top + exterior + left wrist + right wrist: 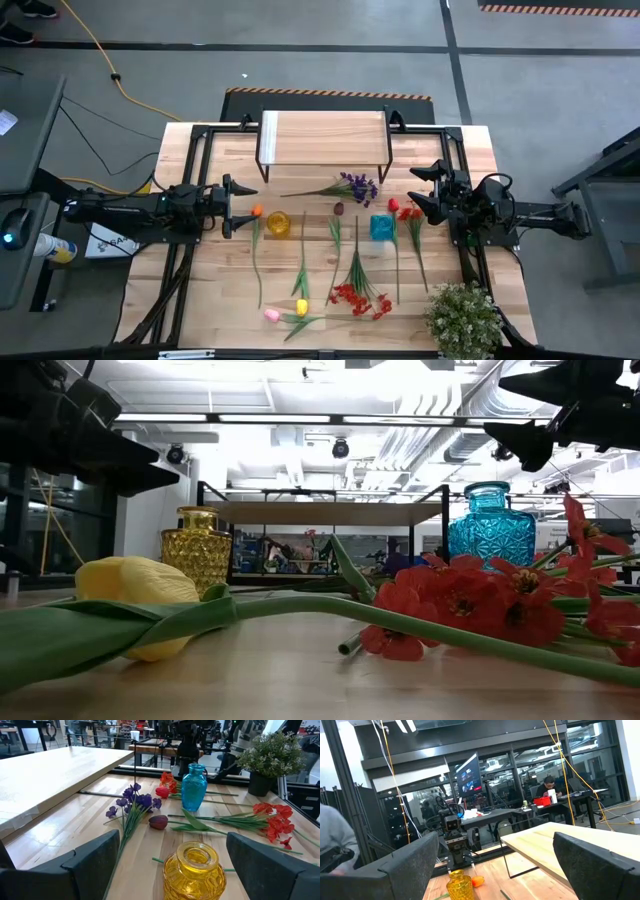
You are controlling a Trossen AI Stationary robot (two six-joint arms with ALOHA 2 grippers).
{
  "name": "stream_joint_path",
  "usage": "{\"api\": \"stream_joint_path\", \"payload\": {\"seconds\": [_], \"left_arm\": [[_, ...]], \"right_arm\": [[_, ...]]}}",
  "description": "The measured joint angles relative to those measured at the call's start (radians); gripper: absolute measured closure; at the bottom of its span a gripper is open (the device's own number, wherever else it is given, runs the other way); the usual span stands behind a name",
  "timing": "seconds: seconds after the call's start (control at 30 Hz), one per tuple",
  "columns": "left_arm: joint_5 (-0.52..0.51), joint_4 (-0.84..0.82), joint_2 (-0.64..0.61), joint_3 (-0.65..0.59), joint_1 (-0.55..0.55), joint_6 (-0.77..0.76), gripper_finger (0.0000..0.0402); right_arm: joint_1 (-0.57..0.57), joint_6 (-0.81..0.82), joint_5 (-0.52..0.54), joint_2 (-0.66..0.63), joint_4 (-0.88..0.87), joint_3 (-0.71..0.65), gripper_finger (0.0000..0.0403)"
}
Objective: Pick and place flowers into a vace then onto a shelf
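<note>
Left pincer [236, 205] and right pincer [418, 187] hang wide open and empty beside the flowers [352, 280] lying flat on the desk [200, 300]; risk: descending fingers may topple the yellow vase [278, 224].

We are seeing the middle of the surface [215, 300] crowded: flowers [357, 285] are lying stem by stem between the yellow vase [278, 224] and the blue vase [381, 227], leaving only narrow bare strips. The shelf [322, 133] is blocking the far edge, and a purple spray [352, 186] is lying just before it. A potted plant [463, 318] is filling the near right corner. We are finding open wood at the near left. The left tool [243, 205] is facing the yellow vase with fingers spread; the right tool [418, 190] is hanging open beside the blue vase.
</note>
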Motion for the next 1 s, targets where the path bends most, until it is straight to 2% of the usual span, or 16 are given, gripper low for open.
{"api": "stream_joint_path", "payload": {"seconds": [0.9,1.0], "left_arm": [[0.0,0.0,0.0,0.0,0.0,0.0,0.0002],[0.0,0.002,0.0,0.0,0.0,-0.043,0.0002]], "right_arm": [[0.0,0.0,0.0,0.0,0.0,0.0,0.002],[0.0,0.0,0.0,0.0,0.0,0.0,0.002]]}}
